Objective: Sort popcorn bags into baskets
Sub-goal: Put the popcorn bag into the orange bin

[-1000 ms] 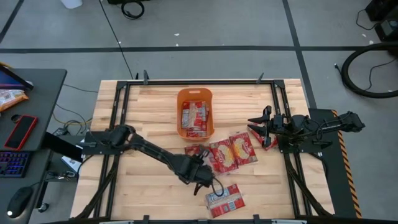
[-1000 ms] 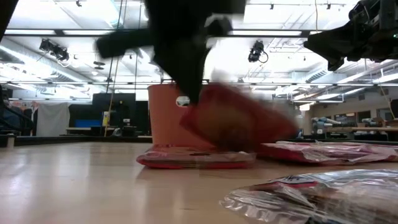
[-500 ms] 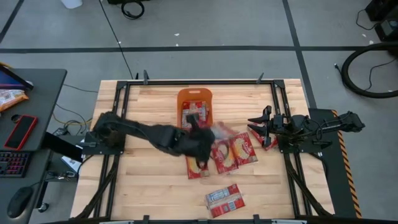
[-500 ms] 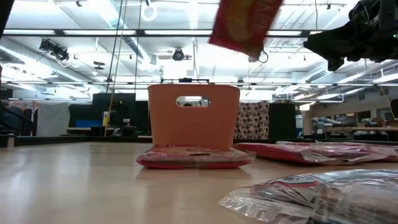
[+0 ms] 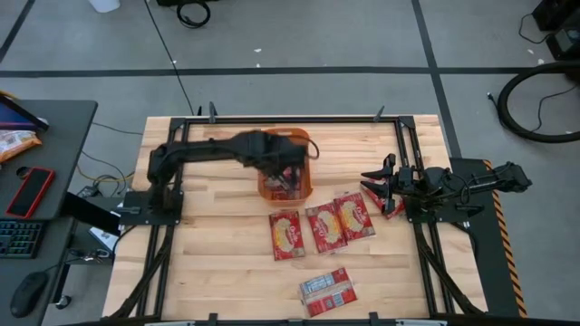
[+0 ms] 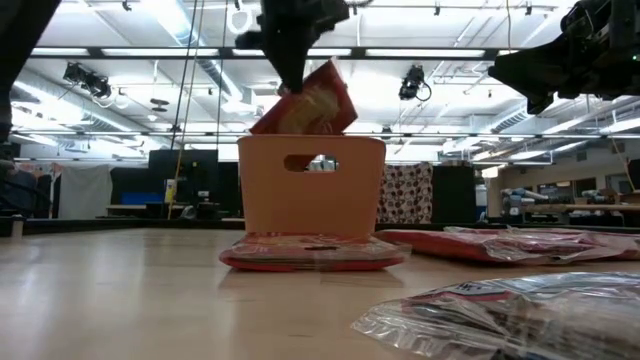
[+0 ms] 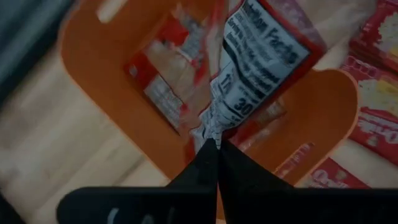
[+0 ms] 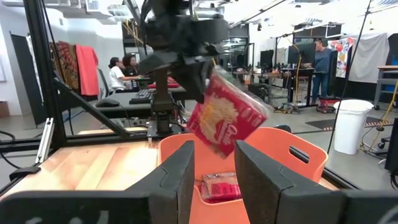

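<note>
Left jaws (image 7: pixel 216 144) pinch a popcorn bag (image 7: pixel 261 59) above the basket (image 7: pixel 93 68).

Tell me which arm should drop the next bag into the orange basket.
Left. The left gripper is shut on a popcorn bag hanging over the orange basket, so it likely only needs to release. The right gripper waits open and empty near the table's right edge, away from the basket.
</note>
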Action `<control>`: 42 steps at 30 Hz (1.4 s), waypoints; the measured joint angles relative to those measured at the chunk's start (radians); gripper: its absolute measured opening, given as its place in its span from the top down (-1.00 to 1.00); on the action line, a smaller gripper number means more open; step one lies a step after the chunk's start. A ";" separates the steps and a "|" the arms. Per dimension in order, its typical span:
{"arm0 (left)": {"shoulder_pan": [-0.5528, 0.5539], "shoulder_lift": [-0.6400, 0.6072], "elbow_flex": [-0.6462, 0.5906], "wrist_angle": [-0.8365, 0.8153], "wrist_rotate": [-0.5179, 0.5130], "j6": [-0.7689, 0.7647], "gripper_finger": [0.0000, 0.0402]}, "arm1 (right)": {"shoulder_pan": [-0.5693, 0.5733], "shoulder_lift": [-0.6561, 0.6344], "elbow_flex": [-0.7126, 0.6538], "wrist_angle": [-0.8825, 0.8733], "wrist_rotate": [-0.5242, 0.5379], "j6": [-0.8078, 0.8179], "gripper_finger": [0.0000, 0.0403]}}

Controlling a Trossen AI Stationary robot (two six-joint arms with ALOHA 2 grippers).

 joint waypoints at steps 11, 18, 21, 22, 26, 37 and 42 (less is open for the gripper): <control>0.142 0.006 0.001 -0.031 0.210 0.000 0.98 | 0.000 0.000 0.000 0.000 -0.001 0.000 0.41; 0.165 0.008 0.001 -0.073 0.223 -0.004 0.98 | 0.000 0.000 0.000 0.000 -0.001 0.000 0.41; 0.167 0.007 0.001 -0.112 0.199 -0.030 0.92 | 0.000 0.000 0.000 0.000 -0.001 0.000 0.41; 0.167 0.008 0.001 -0.117 0.197 -0.032 0.88 | 0.000 0.000 0.000 0.000 -0.001 0.000 0.41; 0.167 0.007 0.001 -0.119 0.188 -0.060 0.69 | 0.000 0.000 0.000 0.000 -0.001 0.000 0.41; 0.109 0.007 0.001 0.061 0.291 0.166 0.51 | 0.000 0.000 0.000 0.000 0.000 0.000 0.41; 0.026 0.007 0.001 0.146 0.294 0.362 0.52 | 0.000 0.000 0.000 0.000 0.000 0.000 0.41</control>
